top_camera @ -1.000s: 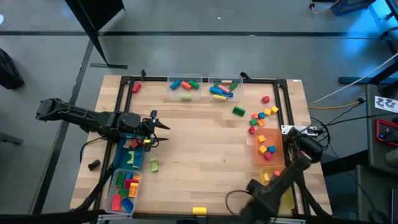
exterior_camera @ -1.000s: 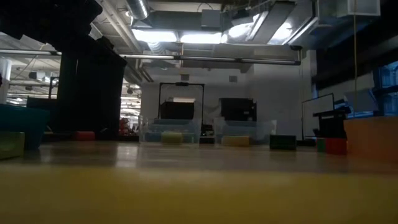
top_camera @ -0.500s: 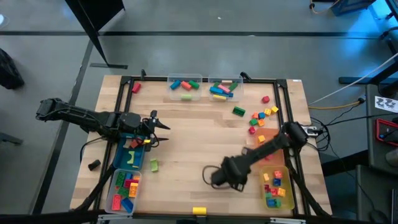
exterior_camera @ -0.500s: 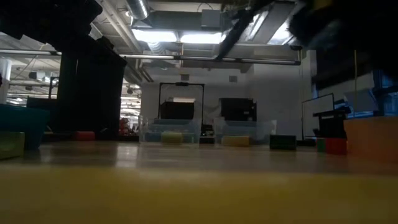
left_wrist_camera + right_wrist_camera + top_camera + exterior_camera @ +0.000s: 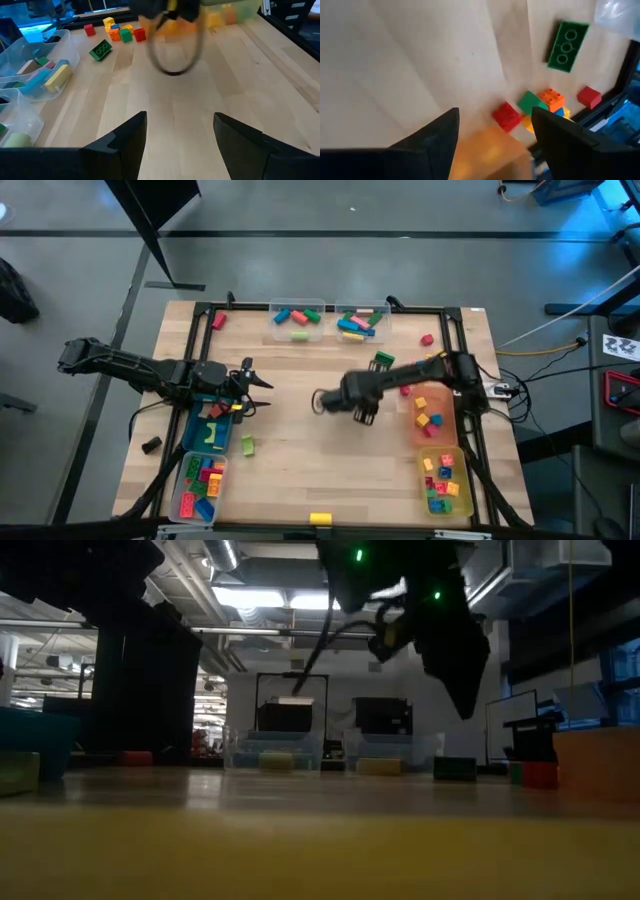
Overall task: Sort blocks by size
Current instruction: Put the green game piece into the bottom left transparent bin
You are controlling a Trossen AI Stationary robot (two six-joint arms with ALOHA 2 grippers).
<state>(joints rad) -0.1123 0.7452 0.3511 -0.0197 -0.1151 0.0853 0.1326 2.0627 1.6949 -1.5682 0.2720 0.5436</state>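
Blocks lie loose at the table's far right: a green studded bar and a cluster of small red, yellow, orange and green cubes. More blocks fill the bins. My right gripper hangs open and empty above the table's middle, left of the green bar. It also shows high in the low view. My left gripper is open and empty at the left, by the blue bin.
Two clear bins with blocks stand at the far edge. An orange bin and a yellow bin stand at the right, a clear bin at the near left. Stray blocks: green, yellow, red.
My right arm has swung from the near right corner, where it covered the yellow bin, toward the table's left and then toward the far edge, to the table's middle. It carries nothing. The blocks have stayed in place.
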